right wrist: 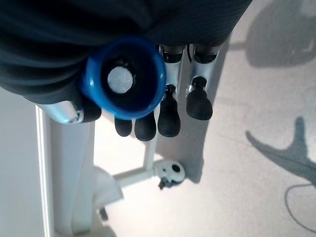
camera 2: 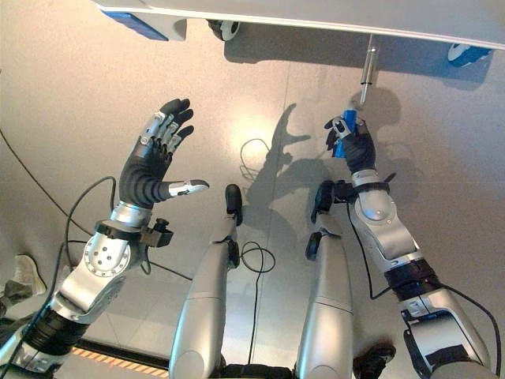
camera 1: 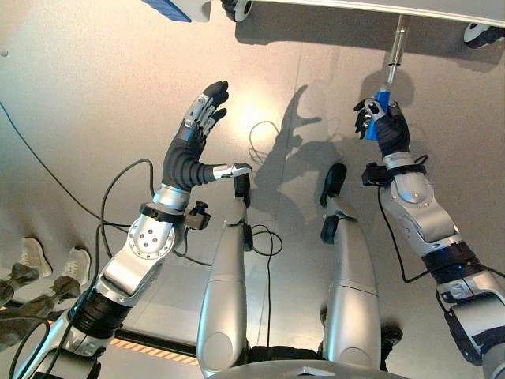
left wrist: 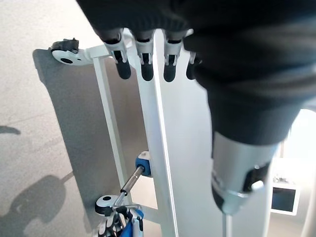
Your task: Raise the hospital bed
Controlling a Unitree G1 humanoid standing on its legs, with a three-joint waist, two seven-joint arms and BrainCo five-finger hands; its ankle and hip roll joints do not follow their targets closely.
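Right hand (camera 1: 385,125): fingers curled round blue crank handle (camera 1: 379,113), thumb against it. Handle on metal crank rod (camera 1: 395,52) running up under white hospital bed frame (camera 1: 379,9) at far edge of floor (camera 1: 79,118). Bed caster (camera 1: 237,8) near frame. Left hand (camera 1: 203,114): raised, fingers straight, spread, holding nothing. No legible writing.
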